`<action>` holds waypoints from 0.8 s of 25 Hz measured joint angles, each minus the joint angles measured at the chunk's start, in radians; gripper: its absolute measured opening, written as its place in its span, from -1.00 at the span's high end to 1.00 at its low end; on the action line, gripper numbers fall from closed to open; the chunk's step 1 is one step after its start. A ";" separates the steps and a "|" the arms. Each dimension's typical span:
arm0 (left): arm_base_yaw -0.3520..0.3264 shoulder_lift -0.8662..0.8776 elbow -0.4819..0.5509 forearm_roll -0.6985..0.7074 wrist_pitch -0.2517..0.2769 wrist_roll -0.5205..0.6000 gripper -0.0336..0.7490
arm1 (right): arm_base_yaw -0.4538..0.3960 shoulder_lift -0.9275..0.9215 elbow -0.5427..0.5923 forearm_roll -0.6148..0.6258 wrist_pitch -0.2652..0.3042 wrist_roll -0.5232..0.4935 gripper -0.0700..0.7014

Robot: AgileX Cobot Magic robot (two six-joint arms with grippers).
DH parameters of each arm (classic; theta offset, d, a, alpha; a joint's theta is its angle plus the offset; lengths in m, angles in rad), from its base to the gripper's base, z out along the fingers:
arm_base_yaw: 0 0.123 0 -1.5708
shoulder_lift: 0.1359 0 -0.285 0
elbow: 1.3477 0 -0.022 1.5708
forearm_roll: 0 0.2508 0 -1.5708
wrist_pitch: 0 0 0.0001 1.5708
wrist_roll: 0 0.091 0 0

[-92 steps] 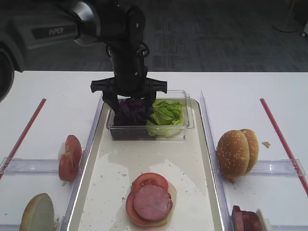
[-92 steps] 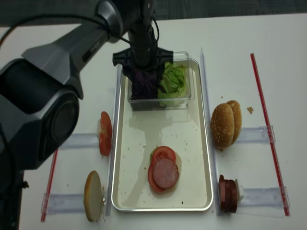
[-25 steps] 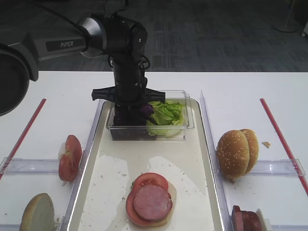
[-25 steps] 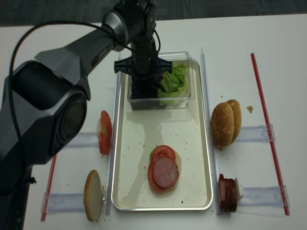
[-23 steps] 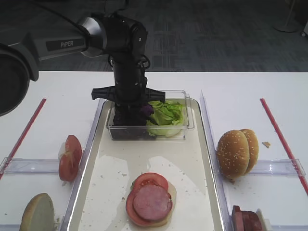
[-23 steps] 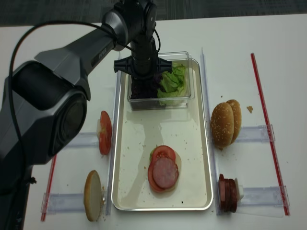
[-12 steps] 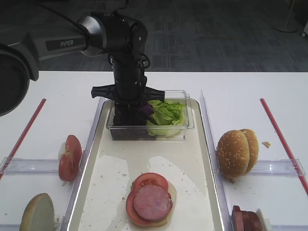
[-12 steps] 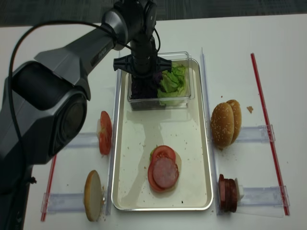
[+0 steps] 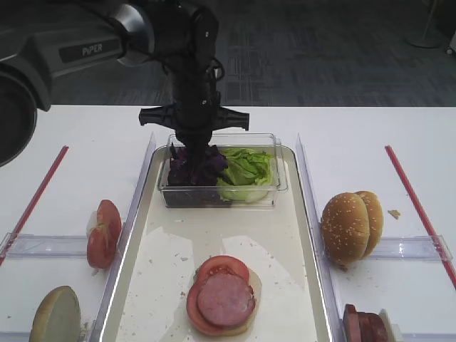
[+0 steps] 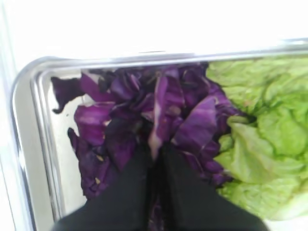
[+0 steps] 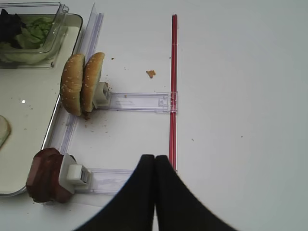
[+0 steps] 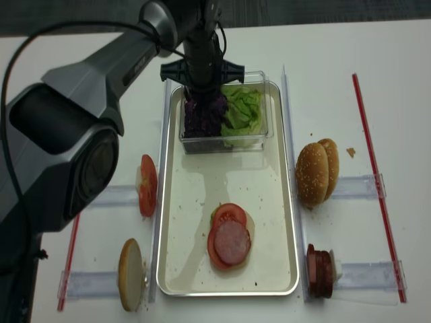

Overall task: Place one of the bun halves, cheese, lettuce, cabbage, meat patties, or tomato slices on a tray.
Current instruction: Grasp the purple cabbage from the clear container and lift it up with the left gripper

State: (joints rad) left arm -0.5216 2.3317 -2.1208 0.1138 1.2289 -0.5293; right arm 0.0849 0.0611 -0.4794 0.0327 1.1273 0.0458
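My left gripper (image 10: 155, 153) is shut on a strip of purple cabbage (image 10: 161, 108), just above the purple heap in the clear tub (image 9: 217, 197). From above, this gripper (image 9: 194, 144) hangs over the tub's left half, with cabbage (image 9: 192, 162) dangling below it. Pale green lettuce (image 9: 248, 167) fills the tub's right half. The tub stands at the far end of the tray (image 9: 285, 235). On the tray's near end lies a tomato slice (image 9: 219, 268) with a meat patty (image 9: 225, 300) on top. My right gripper (image 11: 154, 160) is part open and empty over the table.
Two bun halves (image 9: 351, 226) stand on edge in a clear holder right of the tray, meat patties (image 9: 360, 326) nearer. Left of the tray stand tomato slices (image 9: 103, 231) and another bun half (image 9: 53, 313). Red strips (image 9: 417, 206) run along both sides.
The left gripper has closed fully and moved down a little, with purple cabbage in its grip. The right gripper has not moved.
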 joint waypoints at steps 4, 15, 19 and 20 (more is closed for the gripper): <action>0.000 -0.008 -0.036 -0.032 0.000 0.008 0.92 | 0.000 0.000 0.000 0.000 0.000 0.000 -0.13; 0.000 -0.075 -0.046 -0.045 0.006 0.008 0.92 | 0.000 0.000 0.000 0.000 0.000 0.000 -0.13; -0.013 -0.085 -0.047 -0.045 0.006 0.008 0.92 | 0.000 0.000 0.000 0.000 0.000 0.000 -0.13; -0.020 -0.085 -0.047 -0.045 0.006 0.006 0.92 | 0.000 0.000 0.000 0.000 0.000 0.000 -0.13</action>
State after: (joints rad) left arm -0.5419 2.2472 -2.1679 0.0690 1.2351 -0.5229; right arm 0.0849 0.0611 -0.4794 0.0327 1.1273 0.0458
